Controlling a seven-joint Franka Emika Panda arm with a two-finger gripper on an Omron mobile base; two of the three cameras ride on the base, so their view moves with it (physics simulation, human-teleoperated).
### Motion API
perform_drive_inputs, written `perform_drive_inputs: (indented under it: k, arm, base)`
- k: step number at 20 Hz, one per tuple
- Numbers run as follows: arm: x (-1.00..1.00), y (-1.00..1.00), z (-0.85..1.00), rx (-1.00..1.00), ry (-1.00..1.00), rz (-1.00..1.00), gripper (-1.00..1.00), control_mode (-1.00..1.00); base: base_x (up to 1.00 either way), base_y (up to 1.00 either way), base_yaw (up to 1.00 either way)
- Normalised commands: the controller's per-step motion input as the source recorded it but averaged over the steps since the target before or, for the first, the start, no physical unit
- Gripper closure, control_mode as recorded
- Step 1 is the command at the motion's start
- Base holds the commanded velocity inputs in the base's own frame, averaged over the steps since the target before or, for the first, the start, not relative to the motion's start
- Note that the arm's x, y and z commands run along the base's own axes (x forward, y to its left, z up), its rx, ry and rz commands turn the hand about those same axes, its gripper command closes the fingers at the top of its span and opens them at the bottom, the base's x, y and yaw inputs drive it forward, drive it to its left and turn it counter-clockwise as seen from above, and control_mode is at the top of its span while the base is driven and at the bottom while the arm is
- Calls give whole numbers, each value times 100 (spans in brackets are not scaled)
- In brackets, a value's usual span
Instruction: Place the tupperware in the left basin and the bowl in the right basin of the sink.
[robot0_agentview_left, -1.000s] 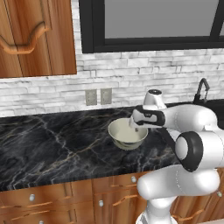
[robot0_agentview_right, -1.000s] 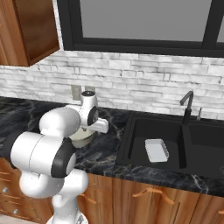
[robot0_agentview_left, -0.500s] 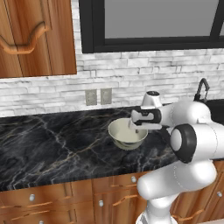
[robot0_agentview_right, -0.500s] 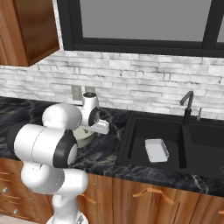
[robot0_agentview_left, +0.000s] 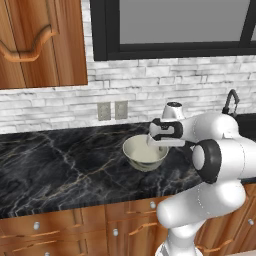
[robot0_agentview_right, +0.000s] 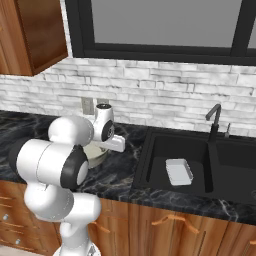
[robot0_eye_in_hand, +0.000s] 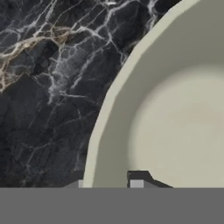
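Bottom of the hand view: the gripper (robot0_eye_in_hand: 108, 183) straddles the bowl (robot0_eye_in_hand: 175, 118) rim — fingers pinching it, one inside, one outside. Such a thin-edge hold may let the bowl tilt or slip when lifted. Farther right, the tupperware (robot0_agentview_right: 179, 171) lies in the left basin (robot0_agentview_right: 155, 160).

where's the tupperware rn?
The tupperware lies on the floor of the sink's left basin in the right base view, just left of the central divider and below the faucet.

- The bowl (robot0_agentview_left: 145, 152) looks smooth and matt, cream like clay.
- The counter (robot0_agentview_left: 60, 170) is shiny black stone with pale veins.
- The sink (robot0_agentview_right: 150, 165) is dull black.
- The cabinets (robot0_agentview_left: 45, 45) are glossy brown wood.
- The wall (robot0_agentview_right: 165, 95) is rough white brick.
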Motion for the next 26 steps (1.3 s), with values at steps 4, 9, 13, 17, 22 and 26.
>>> perform_drive_inputs:
  k: [4,9,13,17,22,26]
  arm:
    - [0,0,6,0,1,0,100,-100]
    - [0,-1,35,0,0,-3,100,-100]
    - [0,-8,42,1,0,-4,100,-100]
    - [-3,-7,40,1,0,-6,100,-100]
    - [-14,-4,39,0,0,-9,100,-100]
    - [-30,-7,38,1,0,-12,100,-100]
  base:
    - [0,0,0]
    - [0,0,0]
    - [0,0,0]
    - [0,0,0]
    - [0,0,0]
    - [0,0,0]
